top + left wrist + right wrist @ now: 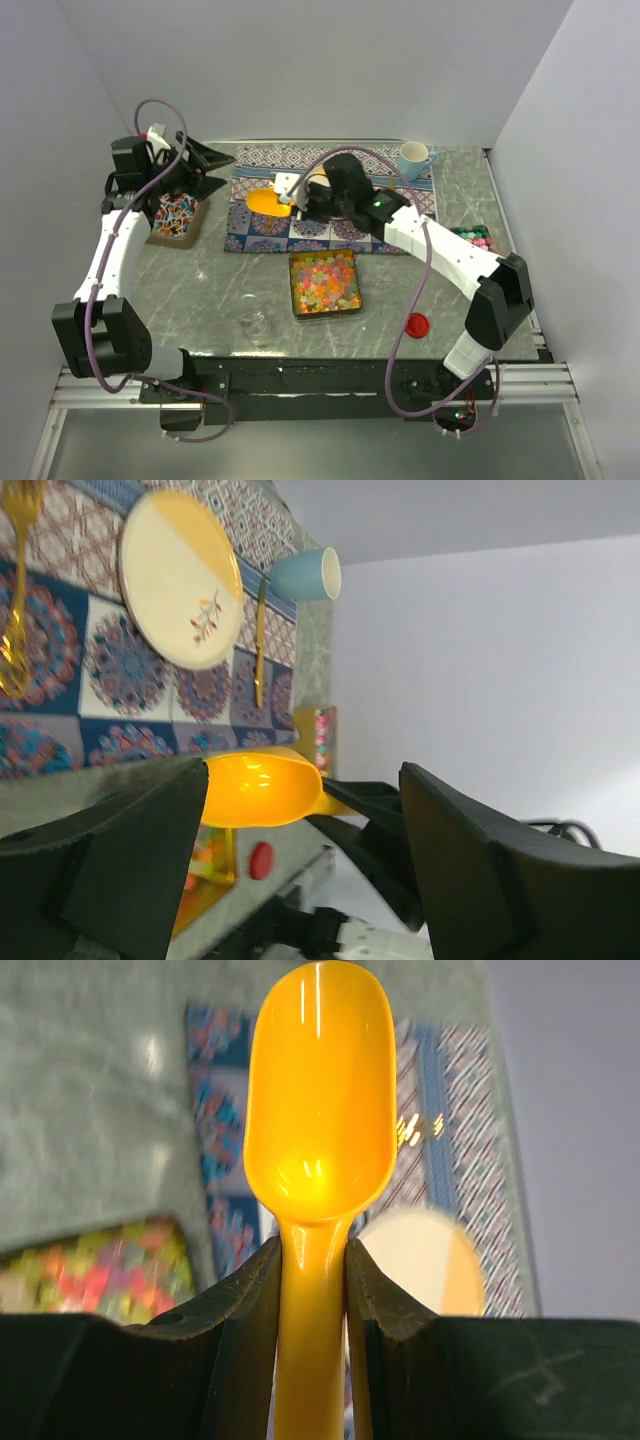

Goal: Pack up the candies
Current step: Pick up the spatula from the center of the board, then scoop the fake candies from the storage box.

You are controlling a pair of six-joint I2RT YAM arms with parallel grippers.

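Two claws are mine, and they differ: the left claw [305, 776] stands wide open and holds nothing, while the right claw [313, 1260] is clamped on the handle of the yellow scoop [318, 1110]. That scoop's long axis runs straight out ahead of the right claw, bowl foremost, hanging over the patterned placemat [260, 238]. The candies [324, 280] lie in a square tray [292, 285] on the desk [230, 290], below the right claw and back toward my bases, showing low and left of the handle in its wrist view. So I judge the coming move to be a draw back and a dip of the bowl. My right claw is the nearer to the tray; my left is well apart from it, off past the scoop's bowl. Counting downward in size: one desk, one placemat, one tray, one left side dish [165, 241] and one right side dish [470, 228] of coloured pieces, one plate [180, 580], one blue mug [414, 158], one scoop, one gold fork [15, 630], one gold knife [260, 650], one red lid [418, 324], and perhaps one clear jar [255, 325], too faint to be sure. Candies: far too many to count.
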